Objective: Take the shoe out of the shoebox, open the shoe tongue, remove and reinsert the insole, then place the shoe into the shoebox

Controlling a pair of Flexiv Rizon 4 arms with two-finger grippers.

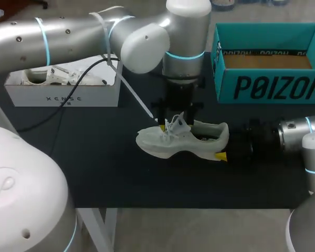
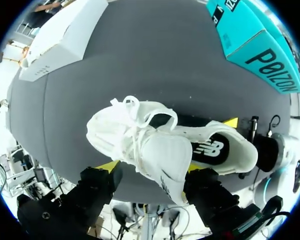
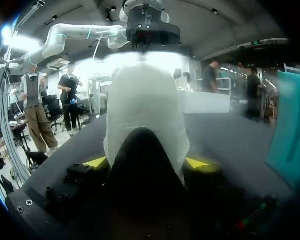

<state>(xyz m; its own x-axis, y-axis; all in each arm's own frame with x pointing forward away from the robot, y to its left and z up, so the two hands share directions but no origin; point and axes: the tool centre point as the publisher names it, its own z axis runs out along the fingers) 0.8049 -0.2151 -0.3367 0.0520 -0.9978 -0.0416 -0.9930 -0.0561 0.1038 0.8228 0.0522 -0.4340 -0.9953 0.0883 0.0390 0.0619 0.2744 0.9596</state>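
knit cloth shoe [image 1: 168,144], matt table [image 1: 94,157], smooth cardboard shoebox [image 1: 273,86].

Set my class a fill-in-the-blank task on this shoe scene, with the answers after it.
1. The shoe is ___ in colour.
2. The right hand grips the shoe at its ___.
3. The left hand is ___ the shoe.
4. The shoe is ___ the teal shoebox.
Missing words: white; heel; above; outside.

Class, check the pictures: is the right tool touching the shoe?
Touching. In the right wrist view the shoe sits heel-first between the yellow tips of the right tool, pressed on both sides.
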